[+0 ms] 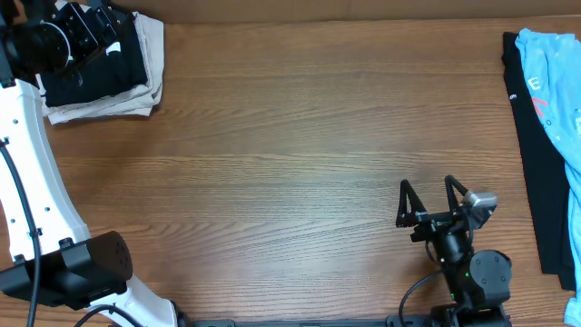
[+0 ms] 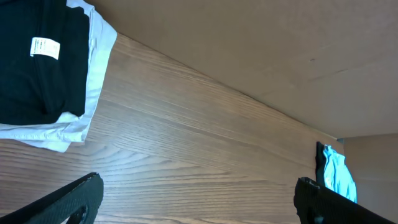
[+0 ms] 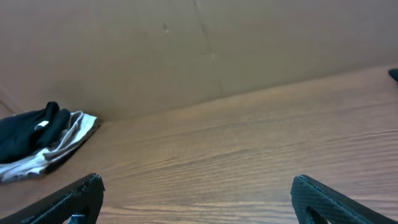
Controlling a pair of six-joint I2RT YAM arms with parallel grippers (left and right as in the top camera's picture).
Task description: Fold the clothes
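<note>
- We see the left gripper [image 2: 196, 205] at the far left corner of the table [image 1: 290, 154], its jaws spread wide with nothing between them
- The black T-shirt [image 2: 31, 68] lies folded in that far left corner, its small white label [image 2: 45, 48] facing up
- It rests on top of a beige folded garment [image 1: 109, 104], whose edges stick out on the near and right sides
- We find the right gripper [image 1: 427, 186] near the front right, also opened wide and empty, above bare wood
- At the right edge a light-blue shirt [image 1: 554, 64] with red print lies over a dark cloth [image 1: 536, 163], well apart from both grippers
</note>
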